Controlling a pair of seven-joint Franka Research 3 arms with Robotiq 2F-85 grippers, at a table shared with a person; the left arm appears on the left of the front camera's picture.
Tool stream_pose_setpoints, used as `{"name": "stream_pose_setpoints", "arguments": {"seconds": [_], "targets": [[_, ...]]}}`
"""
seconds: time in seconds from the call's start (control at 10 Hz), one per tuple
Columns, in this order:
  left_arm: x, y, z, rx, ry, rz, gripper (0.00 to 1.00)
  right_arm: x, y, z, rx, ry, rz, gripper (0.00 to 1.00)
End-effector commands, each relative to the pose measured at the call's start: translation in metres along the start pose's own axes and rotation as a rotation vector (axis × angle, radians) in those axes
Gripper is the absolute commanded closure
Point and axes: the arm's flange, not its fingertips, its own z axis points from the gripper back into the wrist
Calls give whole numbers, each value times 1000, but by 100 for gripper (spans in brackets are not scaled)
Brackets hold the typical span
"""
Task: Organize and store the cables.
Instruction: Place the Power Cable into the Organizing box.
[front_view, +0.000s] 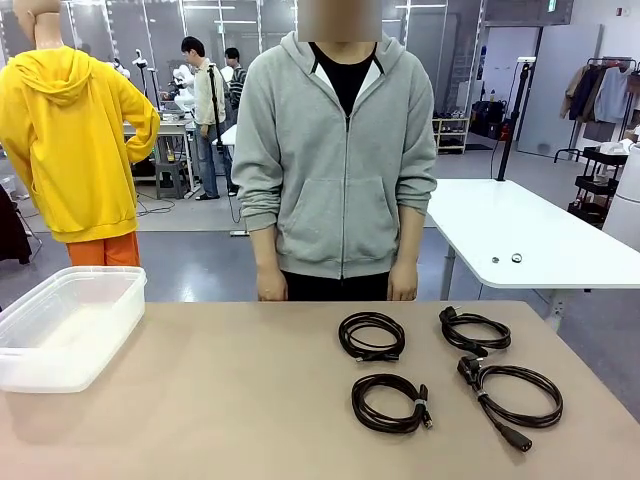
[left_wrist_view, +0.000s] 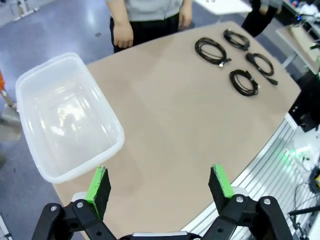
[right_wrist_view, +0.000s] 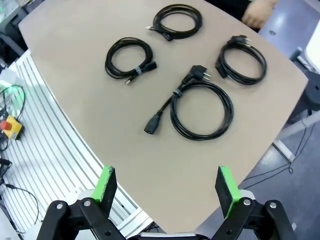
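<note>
Black cables (front_view: 418, 405), four coils, lie on the right half of the tan table (front_view: 220, 400). A clear tub (front_view: 70, 340) sits at its left edge, and a person (front_view: 340, 170) stands beyond.

Left wrist now: left gripper (left_wrist_view: 159, 175) spread wide, holding nothing, tub (left_wrist_view: 60, 120) just ahead, cables (left_wrist_view: 233, 81) well off.

Right wrist: right gripper (right_wrist_view: 165, 175) gaping, empty, above the cables (right_wrist_view: 176, 94).

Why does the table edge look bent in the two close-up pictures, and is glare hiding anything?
Left wrist view: the wide-angle lens bows the table into an arc; the clear bin carries soft white reflections, nothing lost. Right wrist view: same bowing, the cables sharp with faint shadows. Front view: straight edges, even overhead light.
</note>
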Motion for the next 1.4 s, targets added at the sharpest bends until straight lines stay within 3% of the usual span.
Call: {"name": "stream_pose_setpoints", "arguments": {"seconds": [0.0,1.1,1.2,1.3], "targets": [[3,-4,-3,-2,14,-18,0,4,3,-7,19,16,26,0],[3,-4,-3,-2,14,-18,0,6,3,-6,9,24,7,0],[3,-4,-3,-2,14,-18,0,17,7,-13,32,28,-8,0],[3,-4,-3,-2,14,-18,0,35,12,-34,34,102,-22,0]]}}
